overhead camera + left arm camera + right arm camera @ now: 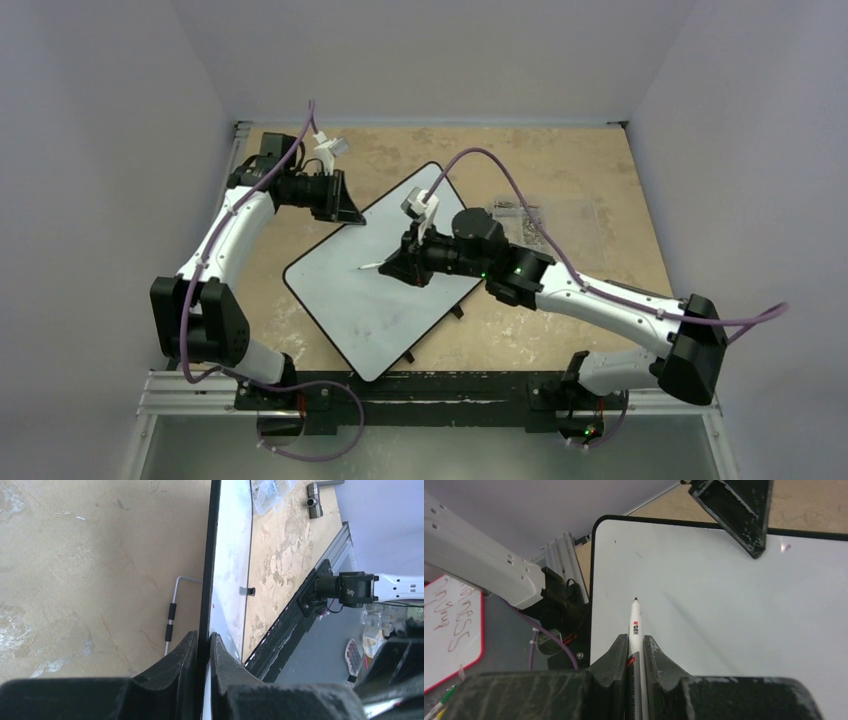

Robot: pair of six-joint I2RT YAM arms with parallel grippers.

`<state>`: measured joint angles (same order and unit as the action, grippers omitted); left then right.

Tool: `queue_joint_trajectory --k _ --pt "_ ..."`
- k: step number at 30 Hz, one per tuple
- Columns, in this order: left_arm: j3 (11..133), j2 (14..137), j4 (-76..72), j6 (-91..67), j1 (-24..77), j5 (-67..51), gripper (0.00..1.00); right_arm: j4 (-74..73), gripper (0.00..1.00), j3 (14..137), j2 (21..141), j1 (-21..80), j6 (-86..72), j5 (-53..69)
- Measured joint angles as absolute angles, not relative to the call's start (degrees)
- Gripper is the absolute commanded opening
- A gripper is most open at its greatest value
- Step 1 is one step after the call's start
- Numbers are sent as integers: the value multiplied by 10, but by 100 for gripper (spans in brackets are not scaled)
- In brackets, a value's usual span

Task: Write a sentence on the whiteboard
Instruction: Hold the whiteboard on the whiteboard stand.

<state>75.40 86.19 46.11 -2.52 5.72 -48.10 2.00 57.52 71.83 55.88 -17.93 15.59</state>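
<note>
Large white rectangular whiteboard with a thin black rim (385, 320) was held tilted over the mottled tan desk (570, 160), one corner close to the arm bases. Right jaws were closed on a white marker pen with a black tip (636, 622), tip aimed at the blank board surface; contact couldn't be judged. Further back, left jaws were clamped on the board's black rim, and a small clear plastic box (522, 220) sat near the board's far right corner.
</note>
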Motion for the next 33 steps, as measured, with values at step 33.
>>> queue_joint_trajectory --k 33 --pt "667 773 366 -18 69 -461 0 75 0 698 889 664 -84 100"
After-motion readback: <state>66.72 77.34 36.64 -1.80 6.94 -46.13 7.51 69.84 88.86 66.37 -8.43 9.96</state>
